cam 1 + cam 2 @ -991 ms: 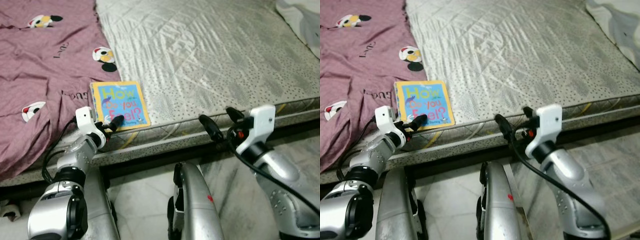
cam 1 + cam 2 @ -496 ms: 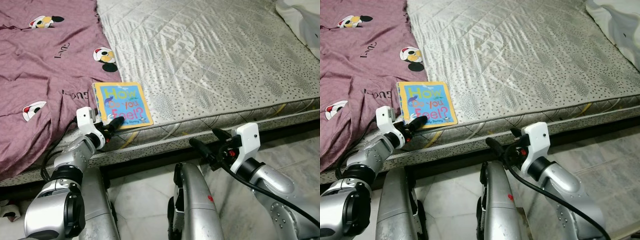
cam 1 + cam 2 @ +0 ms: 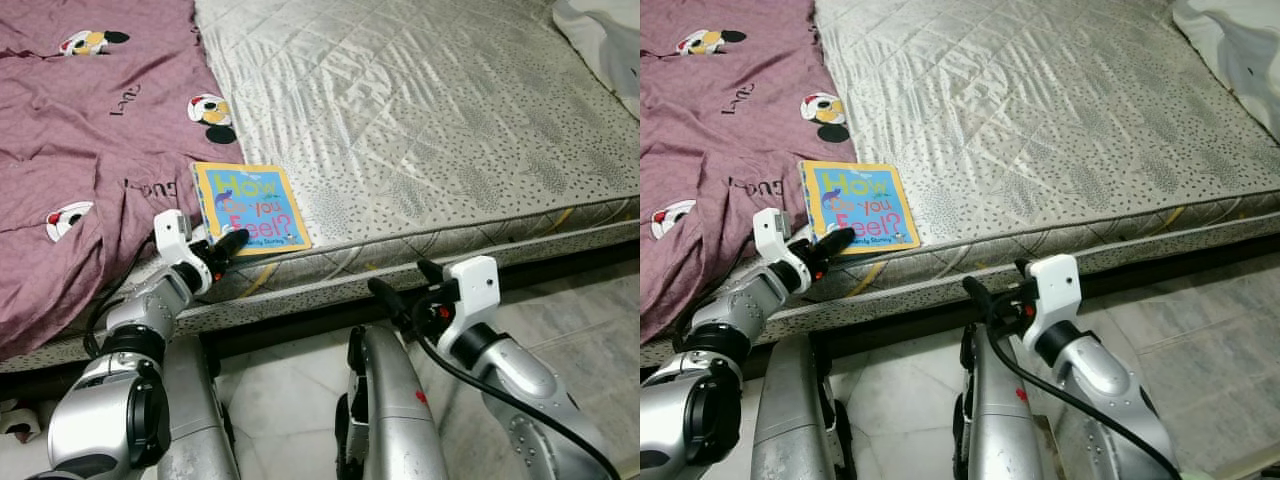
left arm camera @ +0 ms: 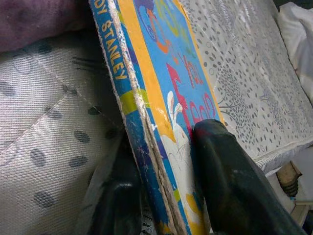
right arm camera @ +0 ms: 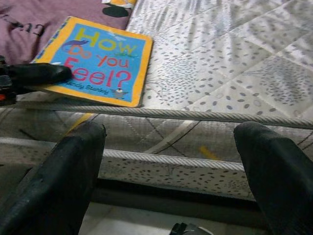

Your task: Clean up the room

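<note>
Book (image 3: 250,206) corner between left claw (image 3: 222,249) fingers, mattress (image 3: 430,120) edge.

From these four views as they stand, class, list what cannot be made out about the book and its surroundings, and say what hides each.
- Underside of the book: hidden against the mattress.
- Author line on its cover: too small in the eye views; the left gripper covers part of it.
- White bedding at the far corner: cut off by the frame edge.
- Under the bed: in shadow.
- Purple sheet: its full print runs off frame.
</note>
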